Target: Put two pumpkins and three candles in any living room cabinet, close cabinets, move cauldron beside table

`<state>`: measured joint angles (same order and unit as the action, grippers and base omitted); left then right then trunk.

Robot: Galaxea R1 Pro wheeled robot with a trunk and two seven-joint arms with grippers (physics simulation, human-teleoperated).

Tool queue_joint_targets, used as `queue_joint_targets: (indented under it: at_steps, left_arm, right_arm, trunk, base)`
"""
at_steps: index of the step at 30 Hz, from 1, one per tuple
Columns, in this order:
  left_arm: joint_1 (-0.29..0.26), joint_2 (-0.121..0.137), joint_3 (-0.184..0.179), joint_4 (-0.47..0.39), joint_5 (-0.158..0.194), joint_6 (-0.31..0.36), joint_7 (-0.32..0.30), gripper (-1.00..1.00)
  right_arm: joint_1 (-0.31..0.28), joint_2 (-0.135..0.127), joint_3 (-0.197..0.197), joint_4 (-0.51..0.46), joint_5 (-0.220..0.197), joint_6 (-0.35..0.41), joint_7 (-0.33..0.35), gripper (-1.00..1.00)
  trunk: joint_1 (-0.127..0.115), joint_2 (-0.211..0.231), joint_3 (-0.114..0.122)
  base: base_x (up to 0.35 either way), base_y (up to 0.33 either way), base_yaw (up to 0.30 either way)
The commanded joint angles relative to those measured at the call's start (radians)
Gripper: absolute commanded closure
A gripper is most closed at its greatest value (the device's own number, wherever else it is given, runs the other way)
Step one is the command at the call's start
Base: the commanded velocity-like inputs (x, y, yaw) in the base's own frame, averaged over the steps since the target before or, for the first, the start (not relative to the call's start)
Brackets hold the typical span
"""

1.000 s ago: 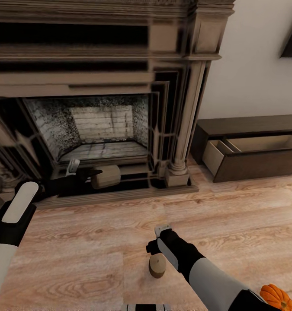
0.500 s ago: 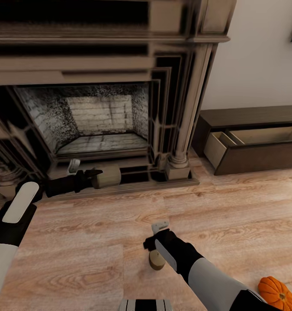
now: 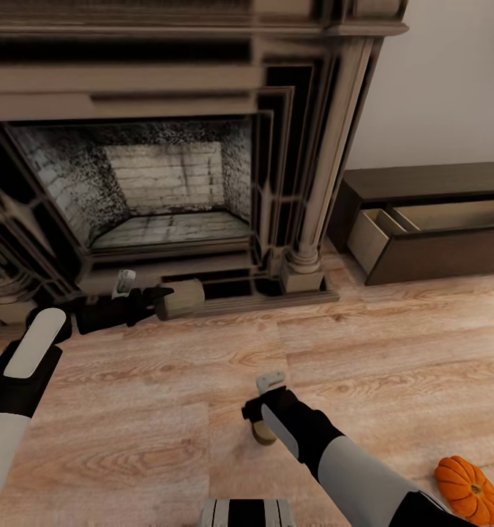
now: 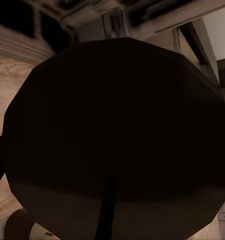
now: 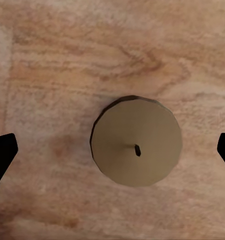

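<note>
The right claw (image 3: 261,410) hangs open above an upright candle (image 5: 136,148) on the floor (image 3: 166,410), bare boards all round. The left claw (image 3: 161,298) grips a second candle (image 3: 179,298) sideways at the fireplace (image 3: 305,183) hearth edge.

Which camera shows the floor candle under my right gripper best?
Right wrist view: the candle sits centred between the open fingertips, flat top and wick plain. The head view shows only its side, half hidden behind the right gripper.
</note>
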<state>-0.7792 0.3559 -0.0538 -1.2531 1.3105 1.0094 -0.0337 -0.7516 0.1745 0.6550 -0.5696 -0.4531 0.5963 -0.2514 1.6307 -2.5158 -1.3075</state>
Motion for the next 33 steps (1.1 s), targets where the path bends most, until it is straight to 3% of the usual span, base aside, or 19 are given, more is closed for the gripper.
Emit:
queue_joint_targets:
  at_steps: [1,6,15,19,33]
  left_arm:
    - [0.000,0.000,0.000,0.000,0.001,-0.001,-0.002,1.00]
    - [0.000,0.000,0.000,0.000,0.001,-0.002,-0.002,1.00]
    - [0.000,-0.002,-0.001,0.000,0.001,-0.002,-0.002,1.00]
    - [0.000,-0.002,-0.001,0.000,0.001,-0.002,-0.002,1.00]
    - [0.000,-0.002,-0.001,0.000,0.001,-0.002,-0.002,1.00]
  right_arm:
    - [-0.002,0.000,0.000,-0.005,0.001,-0.002,-0.001,-1.00]
    - [-0.004,0.000,0.000,-0.007,0.002,-0.033,-0.002,-1.00]
    - [-0.007,0.000,0.000,-0.026,0.055,-0.052,-0.063,-1.00]
    - [-0.006,0.000,0.000,-0.028,0.057,-0.056,-0.094,-1.00]
    - [-0.008,0.000,0.000,-0.029,0.057,-0.074,-0.098,-1.00]
  trunk:
    - [0.000,0.000,-0.004]
    - [0.003,-0.001,-0.023]
    - [0.007,-0.004,-0.058]
    - [0.008,-0.005,-0.074]
    - [0.015,-0.008,-0.128]
  base:
    - [0.000,0.000,0.000]
    - [0.000,0.000,0.000]
    - [0.000,0.000,0.000]
    - [0.000,0.000,0.000]
    - [0.000,0.000,0.000]
